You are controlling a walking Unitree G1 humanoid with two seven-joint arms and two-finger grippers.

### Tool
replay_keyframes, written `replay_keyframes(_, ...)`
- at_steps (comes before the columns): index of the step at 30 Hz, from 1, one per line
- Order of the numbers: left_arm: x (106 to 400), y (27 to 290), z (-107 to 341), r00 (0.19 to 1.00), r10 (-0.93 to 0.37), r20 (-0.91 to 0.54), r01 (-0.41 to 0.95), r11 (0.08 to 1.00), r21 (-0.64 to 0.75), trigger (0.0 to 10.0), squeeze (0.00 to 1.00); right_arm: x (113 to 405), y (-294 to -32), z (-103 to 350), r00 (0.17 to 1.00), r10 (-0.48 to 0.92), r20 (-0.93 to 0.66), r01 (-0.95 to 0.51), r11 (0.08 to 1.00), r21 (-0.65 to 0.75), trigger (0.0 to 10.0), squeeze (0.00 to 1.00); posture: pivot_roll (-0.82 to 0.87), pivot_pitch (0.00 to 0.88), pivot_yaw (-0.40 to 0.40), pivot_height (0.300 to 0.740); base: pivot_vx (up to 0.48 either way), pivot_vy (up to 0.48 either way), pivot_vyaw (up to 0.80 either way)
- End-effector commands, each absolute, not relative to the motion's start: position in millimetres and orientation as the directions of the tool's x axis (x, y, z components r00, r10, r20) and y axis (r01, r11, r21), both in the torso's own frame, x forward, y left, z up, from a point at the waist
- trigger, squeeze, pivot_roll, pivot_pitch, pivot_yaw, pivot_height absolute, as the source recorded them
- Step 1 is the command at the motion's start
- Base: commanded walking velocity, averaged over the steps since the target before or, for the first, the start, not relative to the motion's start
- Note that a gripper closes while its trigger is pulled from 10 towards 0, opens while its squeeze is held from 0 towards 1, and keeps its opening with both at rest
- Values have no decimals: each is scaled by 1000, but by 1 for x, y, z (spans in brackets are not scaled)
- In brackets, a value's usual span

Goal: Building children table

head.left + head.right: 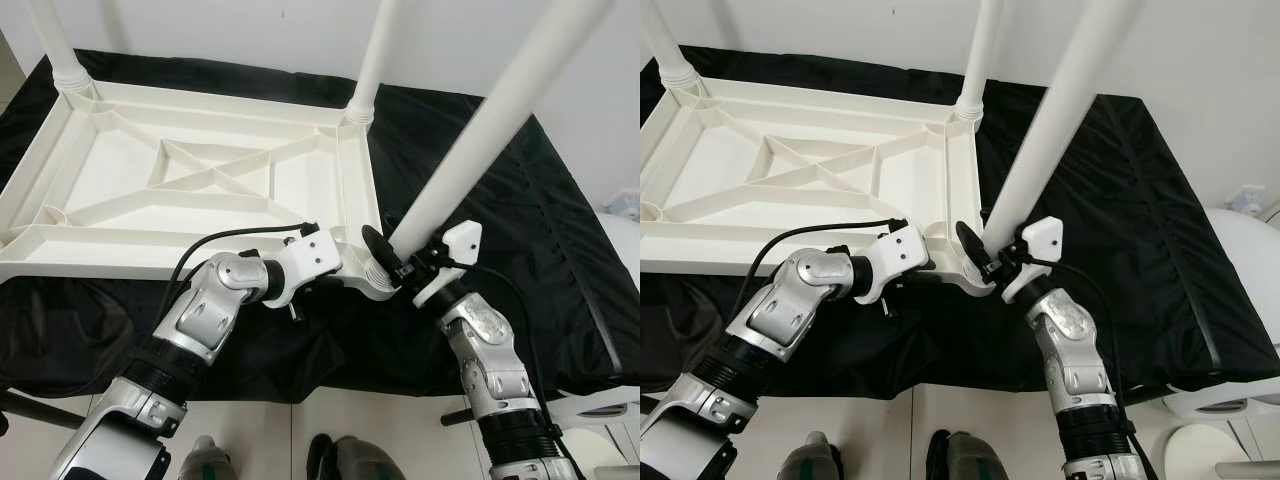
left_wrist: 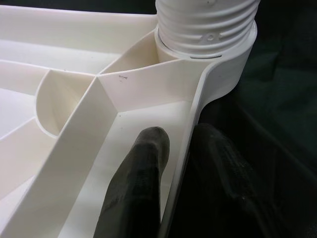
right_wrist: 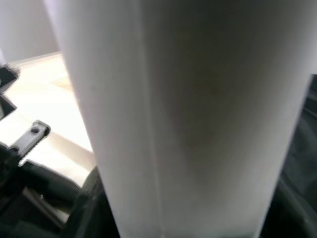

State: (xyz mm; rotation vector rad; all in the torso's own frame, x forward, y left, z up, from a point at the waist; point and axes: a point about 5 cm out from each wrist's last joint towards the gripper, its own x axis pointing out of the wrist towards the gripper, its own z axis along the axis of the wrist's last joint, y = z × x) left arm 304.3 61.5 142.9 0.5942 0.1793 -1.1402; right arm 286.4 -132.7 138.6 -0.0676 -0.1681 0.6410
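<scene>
Faintly embossed, unreadable mark on leg (image 2: 208,25) thread; left gripper (image 2: 185,163) clamps tabletop (image 1: 200,175) rim.

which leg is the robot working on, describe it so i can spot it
On the black cloth lies an upside-down white tabletop with legs at three corners. It is the leg at the near right corner, held by the right gripper; like the two far legs, it stands upright.

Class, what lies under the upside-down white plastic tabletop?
A black cloth spreads beneath the upside-down white plastic tabletop, showing around its edges. Whatever surface supports the cloth is covered and cannot be seen.
</scene>
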Motion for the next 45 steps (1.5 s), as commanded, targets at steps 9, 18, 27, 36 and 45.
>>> replay_keyframes(9, 307, 57, 168, 481, -814, -326, 841, 322, 436, 10000, 0, 286, -134, 87, 773, 616, -155, -625, 781, -14, 10000, 0, 88, 104, -107, 740, 0, 0, 0)
replay_keyframes(18, 307, 58, 168, 481, -813, -328, 840, 321, 438, 10000, 0, 282, -145, 73, 781, 605, -156, -582, 795, 170, 10000, 0, 88, 107, -106, 740, 0, 0, 0)
replay_keyframes(27, 306, 58, 168, 477, -815, -330, 842, 316, 437, 10000, 0, 271, -150, 65, 727, 648, -227, -604, 761, 238, 10000, 0, 86, 108, -103, 740, 0, 0, 0)
replay_keyframes(36, 306, 56, 168, 471, -818, -329, 844, 311, 436, 10000, 0, 286, -164, 74, 764, 599, -239, -602, 796, 66, 10000, 0, 79, 102, -97, 740, 0, 0, 0)
replay_keyframes(45, 306, 56, 168, 476, -817, -326, 841, 315, 440, 10000, 0, 273, -153, 72, 816, 563, -132, -567, 824, 14, 10000, 0, 81, 94, -103, 740, 0, 0, 0)
